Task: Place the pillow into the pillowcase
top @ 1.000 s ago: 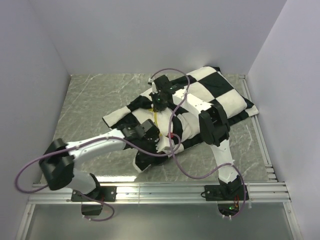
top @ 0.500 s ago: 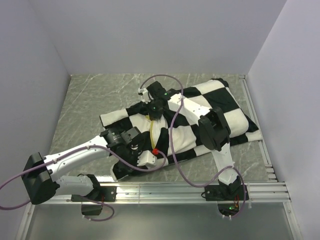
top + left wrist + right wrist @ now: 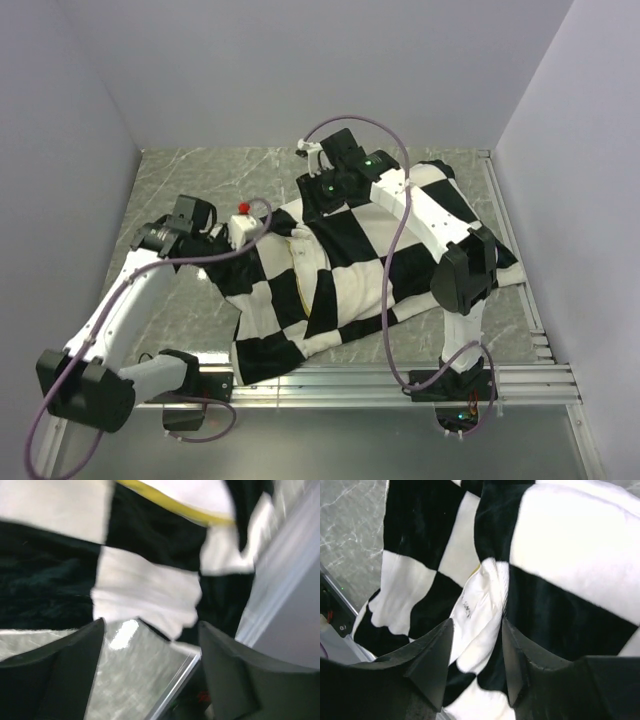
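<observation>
The black-and-white checkered pillowcase (image 3: 370,260) lies slantwise from back right to near left, bulging over the pillow. Only a cream sliver of the pillow (image 3: 296,243) with its yellow band shows at the case's left opening. The left wrist view has that yellow band (image 3: 175,502) at the top. A white corner of the pillow (image 3: 476,602) peeks out in the right wrist view. My left gripper (image 3: 250,230) hovers open at the case's left edge, and the left gripper (image 3: 151,626) has only bare table between its fingers. My right gripper (image 3: 322,190) is open at the case's back edge, and the right gripper (image 3: 477,625) is poised over that white corner.
Aluminium rails (image 3: 350,375) run along the table's near edge and another rail (image 3: 515,270) lines the right side. Plain walls close in left, back and right. Purple cables loop over both arms. The marbled tabletop (image 3: 190,180) shows at the back left.
Both grippers have opened and let go of the fabric. The left arm swung from the near middle to the case's left edge. The pillowcase has slid toward the near left, covering more of the pillow.
</observation>
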`<move>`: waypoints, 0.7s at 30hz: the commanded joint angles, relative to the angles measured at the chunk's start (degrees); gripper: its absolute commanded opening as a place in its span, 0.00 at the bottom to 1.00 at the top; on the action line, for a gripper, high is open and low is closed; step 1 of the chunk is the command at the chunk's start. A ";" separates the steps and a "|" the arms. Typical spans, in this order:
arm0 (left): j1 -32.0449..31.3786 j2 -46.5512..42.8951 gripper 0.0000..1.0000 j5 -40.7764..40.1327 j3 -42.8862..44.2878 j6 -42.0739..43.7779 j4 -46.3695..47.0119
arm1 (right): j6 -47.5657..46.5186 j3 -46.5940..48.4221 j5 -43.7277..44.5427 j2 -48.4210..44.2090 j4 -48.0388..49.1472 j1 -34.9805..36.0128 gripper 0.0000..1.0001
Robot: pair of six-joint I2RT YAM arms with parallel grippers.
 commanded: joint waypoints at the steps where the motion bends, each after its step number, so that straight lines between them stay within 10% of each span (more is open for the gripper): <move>1: 5.57 4.54 0.78 2.68 -0.69 -15.81 11.11 | 0.91 -0.59 4.97 -0.91 -3.47 3.36 0.49; 8: 6.12 9.65 0.71 -7.88 -4.74 -44.21 32.02 | 4.16 -2.98 15.08 3.74 -1.89 8.80 0.60; 13: 6.12 9.38 0.73 -16.13 -5.62 -47.58 35.83 | 6.89 -1.56 20.37 9.98 -2.25 11.97 0.89; 16: 6.21 8.77 0.73 -17.82 -6.58 -49.07 36.53 | 7.94 -2.09 22.39 13.75 -2.42 12.50 0.87; 18: 6.12 7.45 0.73 -18.87 -8.51 -49.78 37.76 | 8.30 -3.14 22.04 16.12 -1.72 12.24 0.76; 21: 6.12 6.31 0.70 -19.40 -11.06 -51.36 38.64 | 8.56 -3.85 15.22 17.11 -1.54 10.40 0.00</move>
